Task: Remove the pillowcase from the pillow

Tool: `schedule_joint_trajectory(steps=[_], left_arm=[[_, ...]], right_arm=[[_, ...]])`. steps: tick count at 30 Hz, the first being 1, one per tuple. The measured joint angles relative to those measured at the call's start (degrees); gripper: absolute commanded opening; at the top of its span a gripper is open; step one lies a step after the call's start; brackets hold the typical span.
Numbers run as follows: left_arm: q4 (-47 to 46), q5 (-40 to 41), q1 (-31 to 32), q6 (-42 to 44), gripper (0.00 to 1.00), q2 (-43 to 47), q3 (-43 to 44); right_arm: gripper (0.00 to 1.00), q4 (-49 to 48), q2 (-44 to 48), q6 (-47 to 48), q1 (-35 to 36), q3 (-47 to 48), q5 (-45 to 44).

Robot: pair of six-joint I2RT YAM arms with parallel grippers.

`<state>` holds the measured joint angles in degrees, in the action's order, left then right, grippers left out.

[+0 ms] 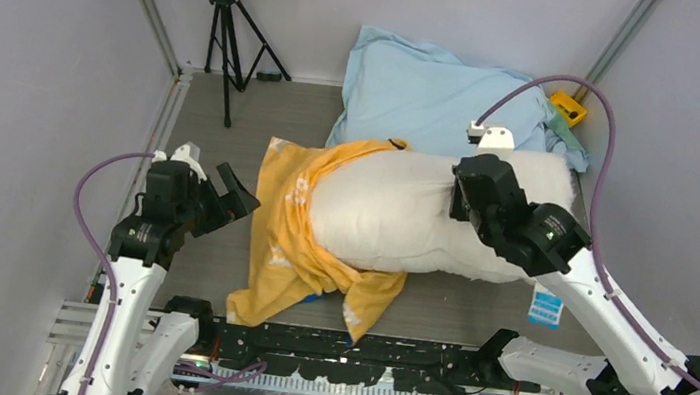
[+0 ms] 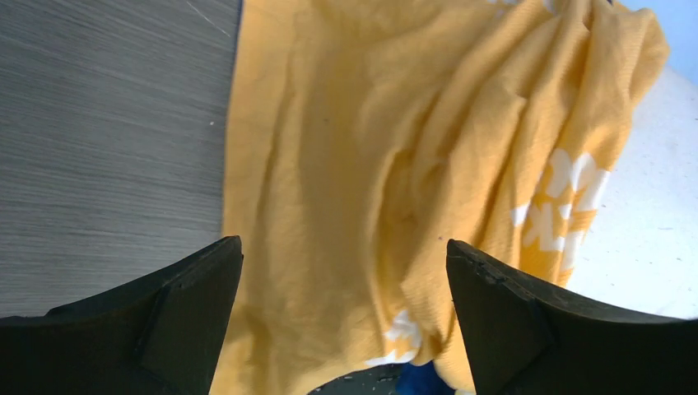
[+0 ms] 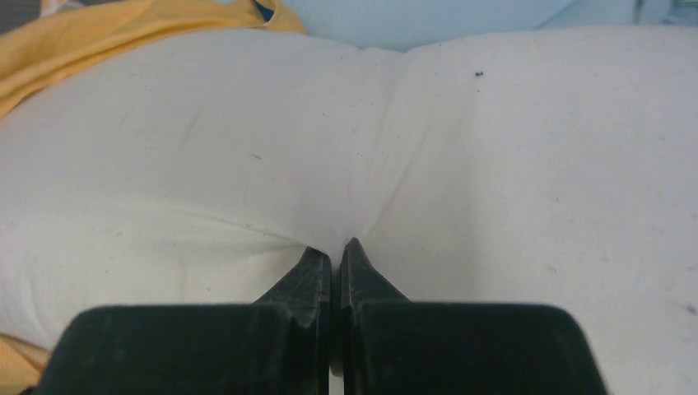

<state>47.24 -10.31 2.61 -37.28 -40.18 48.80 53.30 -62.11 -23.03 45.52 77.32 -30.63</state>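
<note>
Middle of table [image 1: 235,113]: pillow [image 1: 394,218], lying left to right, mostly bare, just in front of a light-blue cushion [image 1: 420,85]. Over its left end only: pillowcase [image 1: 286,235], bunched and rumpled, loose edge spilling onto the table toward the near side. Right gripper [image 3: 336,248]: fingers pressed together, pinching a fold of pillow fabric on top, toward the right end; creases fanning out from the tips. Left gripper [image 2: 346,259]: fingers spread wide, nothing between them, above the pillowcase's left edge; contact unclear.
</note>
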Motion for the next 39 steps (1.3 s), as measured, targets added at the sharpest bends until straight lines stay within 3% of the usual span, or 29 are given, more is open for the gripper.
schedule_joint_trajectory(steps=[1, 2, 3, 4, 7, 14, 23, 32, 33, 34, 37, 39], left_arm=[[-0.11, -0.42, 0.00, -0.04, 0.96, -0.22, -0.20], [-0.13, -0.87, 0.00, -0.09, 0.96, -0.39, -0.46], [-0.09, -1.16, 0.00, -0.09, 0.96, -0.46, -0.59], [-0.04, -1.36, 0.00, -0.07, 0.96, -0.44, -0.63], [0.22, -1.79, 0.00, 0.00, 0.96, -0.11, -0.63], [1.22, -5.60, 0.00, -0.02, 0.95, 0.20, -1.31], [1.53, -13.49, 0.15, -3.13, 0.93, 1.29, -8.70], [1.57, -15.26, 3.04, -4.76, 0.93, 3.69, -11.65], [1.51, -15.17, 3.52, -4.79, 0.93, 3.26, -11.65], [1.44, -14.99, 4.07, -4.81, 0.93, 2.75, -11.65], [1.27, -13.53, 6.51, -5.38, 0.93, 1.51, -11.65], [1.03, -11.10, 10.10, -6.01, 0.94, 0.63, -11.63]], right_arm=[[0.27, 0.81, 0.42, 0.37, -0.59, 0.35, -1.88], [0.58, 1.60, 0.61, 0.52, -1.40, 0.48, -3.52], [0.77, 2.36, 0.57, 0.52, -2.45, 0.46, -4.59], [0.85, 2.67, 0.22, 0.37, -3.32, 0.37, -5.11], [0.87, 2.56, -1.29, 0.48, -5.81, -0.52, -4.59], [0.88, 3.41, -1.64, 2.12, -6.23, -1.57, 4.33], [0.89, 5.73, -2.91, 3.89, -4.70, 5.22, 18.25], [0.89, 3.13, -7.96, 2.27, -2.16, -8.55, 24.65], [0.85, 1.92, -8.55, 1.88, -2.16, -10.34, 24.81], [0.74, 0.57, -8.92, 1.64, -2.16, -11.80, 24.76], [0.34, -3.19, -9.73, 0.46, -2.21, -14.73, 23.82], [0.21, -5.03, -10.80, -1.07, -2.58, -14.97, 23.02]])
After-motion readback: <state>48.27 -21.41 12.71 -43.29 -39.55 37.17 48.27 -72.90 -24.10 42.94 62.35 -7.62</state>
